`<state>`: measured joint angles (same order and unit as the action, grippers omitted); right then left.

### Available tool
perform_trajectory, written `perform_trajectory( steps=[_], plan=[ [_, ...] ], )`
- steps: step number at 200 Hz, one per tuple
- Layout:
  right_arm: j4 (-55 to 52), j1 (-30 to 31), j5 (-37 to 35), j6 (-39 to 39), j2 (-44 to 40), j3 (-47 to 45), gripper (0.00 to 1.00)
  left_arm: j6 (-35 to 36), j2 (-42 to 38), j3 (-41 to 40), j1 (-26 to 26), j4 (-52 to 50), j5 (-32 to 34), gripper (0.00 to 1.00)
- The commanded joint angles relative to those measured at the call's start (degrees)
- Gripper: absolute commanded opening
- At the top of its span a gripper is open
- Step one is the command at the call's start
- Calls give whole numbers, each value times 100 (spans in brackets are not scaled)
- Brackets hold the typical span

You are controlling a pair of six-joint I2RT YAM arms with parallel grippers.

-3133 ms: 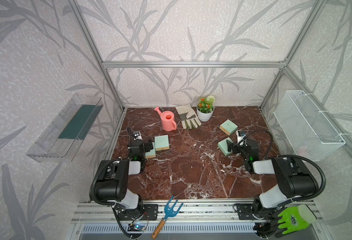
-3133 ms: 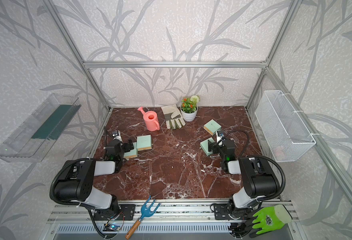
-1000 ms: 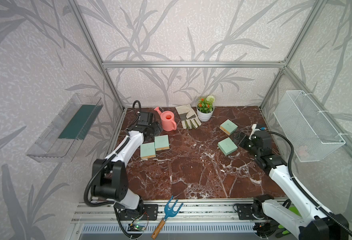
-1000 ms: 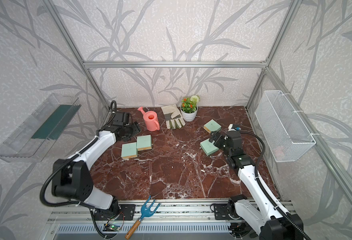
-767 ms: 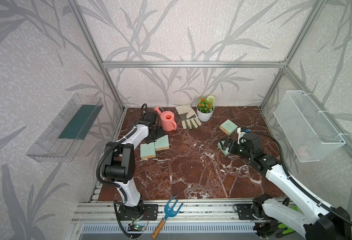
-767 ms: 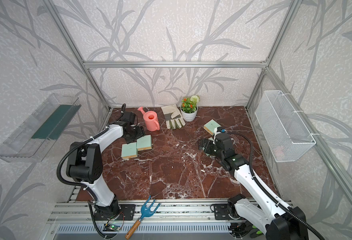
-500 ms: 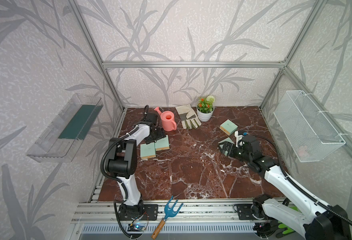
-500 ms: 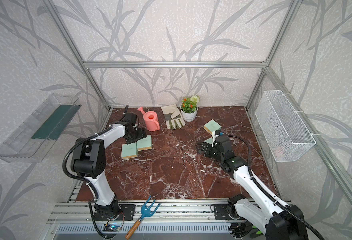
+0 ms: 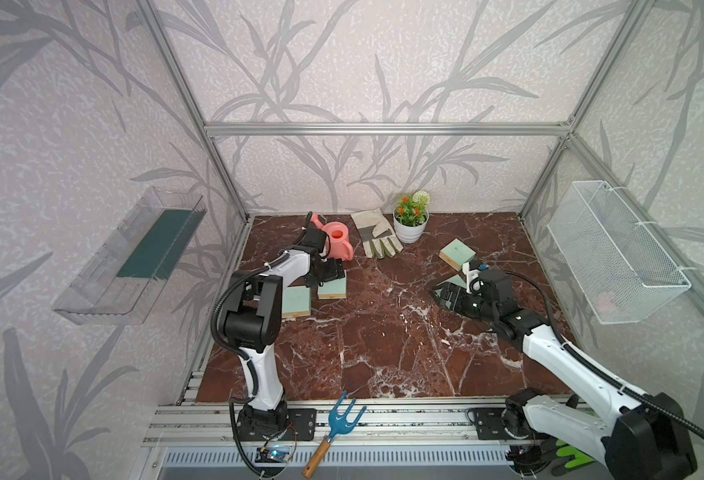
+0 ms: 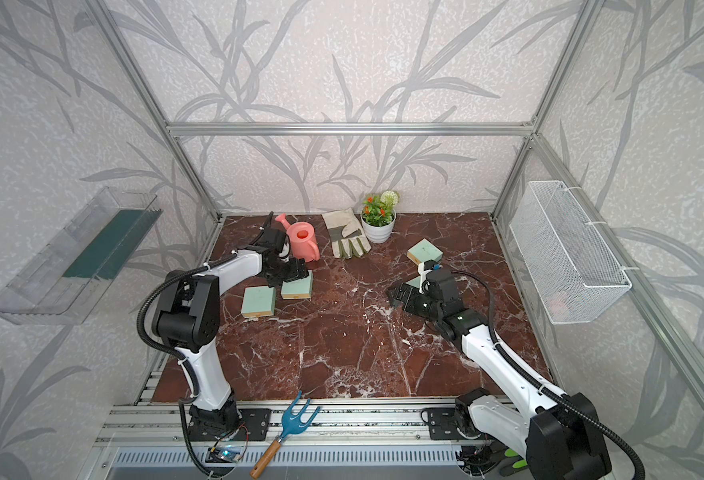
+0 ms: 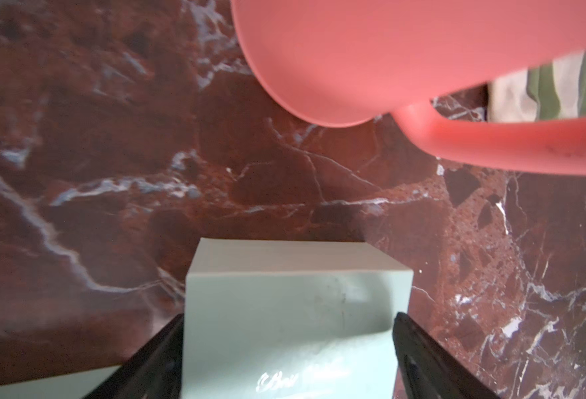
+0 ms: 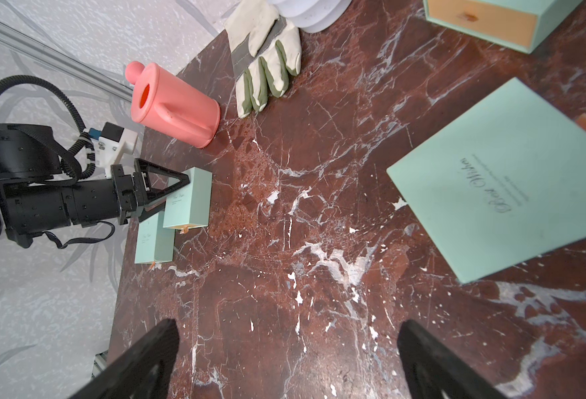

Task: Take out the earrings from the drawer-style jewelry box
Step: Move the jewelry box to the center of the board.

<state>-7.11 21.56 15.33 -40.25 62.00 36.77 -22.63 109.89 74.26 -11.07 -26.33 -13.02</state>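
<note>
A red-brown marble tabletop (image 9: pixel 383 357) fills a cage papered with grey leaves. In both top views four mint-green jewelry boxes lie on it. The near-left box (image 9: pixel 296 301) and far-left box (image 9: pixel 333 287) lie side by side. The far-right box (image 9: pixel 457 254) and near-right box (image 9: pixel 457 281) lie well apart from them. One pink watering can (image 9: pixel 337 245), one pale glove (image 9: pixel 376 241) and one potted plant (image 9: pixel 410 226) sit at the back.

The left gripper (image 9: pixel 328 272) is over the far-left box, and the right gripper (image 9: pixel 441 293) partly hides the near-right box.

In the left wrist view two dark fingers (image 11: pixel 156 362) flank the far-left box; whether they press it I cannot tell.

In the right wrist view the right fingers (image 12: pixel 146 362) gape over bare marble. The earrings cannot be made out.
</note>
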Motion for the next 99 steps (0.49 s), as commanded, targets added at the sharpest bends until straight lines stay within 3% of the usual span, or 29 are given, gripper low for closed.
perform_trajectory(
  steps=[1,52,99],
  plan=[
    [136,75,89,-19,129,21,99,166,-236,-225,-176,33,-213,90],
    [281,564,-138,171,672,307,99,72,-289,-224,-510,205,-551,90],
    [932,1054,-51,245,1787,889,99,-369,-91,-20,-796,395,-804,89]
  ],
)
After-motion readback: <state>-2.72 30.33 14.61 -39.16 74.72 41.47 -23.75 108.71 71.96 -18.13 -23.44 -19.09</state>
